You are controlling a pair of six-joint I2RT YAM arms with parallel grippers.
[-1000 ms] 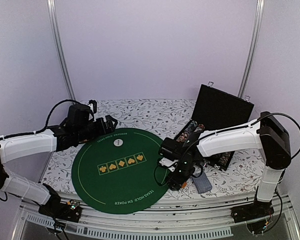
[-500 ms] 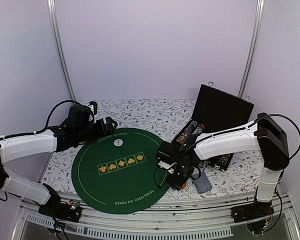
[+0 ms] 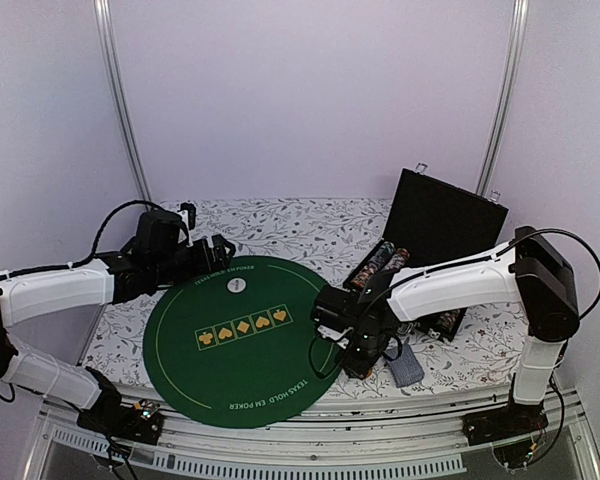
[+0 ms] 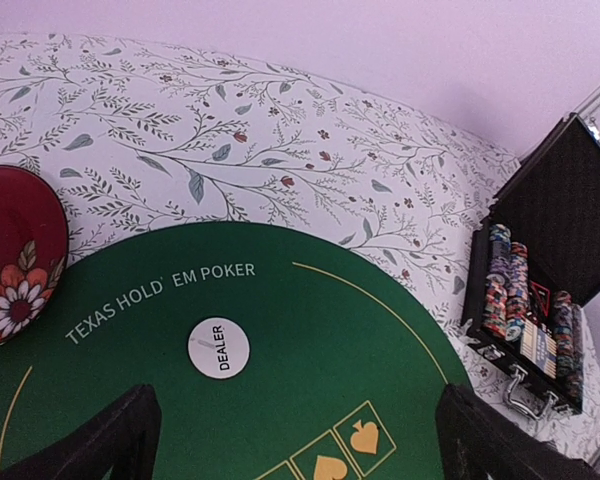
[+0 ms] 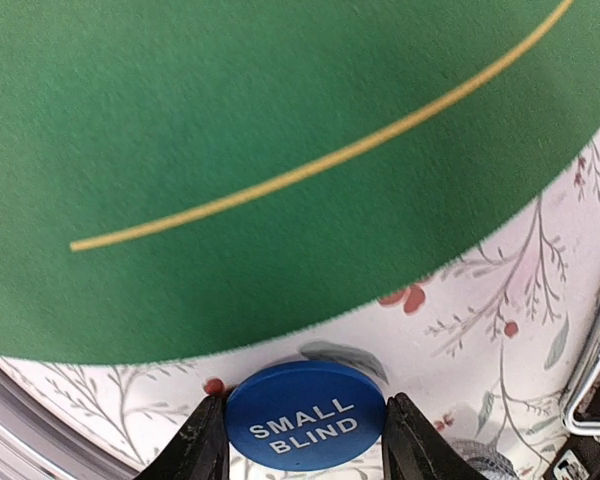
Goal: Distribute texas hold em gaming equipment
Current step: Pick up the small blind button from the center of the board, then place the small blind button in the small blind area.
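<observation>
Right wrist: right claw (image 5: 302, 445) narrower than earlier, apparently pinching blue button (image 5: 305, 412); left claw (image 4: 295, 440) spread.

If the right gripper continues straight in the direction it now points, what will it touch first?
Probably the blue SMALL BLIND button, which sits between the fingers of the right gripper. Beyond it lies only the floral tablecloth, just off the green mat. How near the cloth is, I cannot tell.

Left arm (image 3: 55, 285) and right arm (image 3: 450, 280) share smooth white shells, black joint housings and thin black cables looping over them. Left claw (image 3: 223, 246) and right claw (image 3: 355, 366) are matte black throughout.
</observation>
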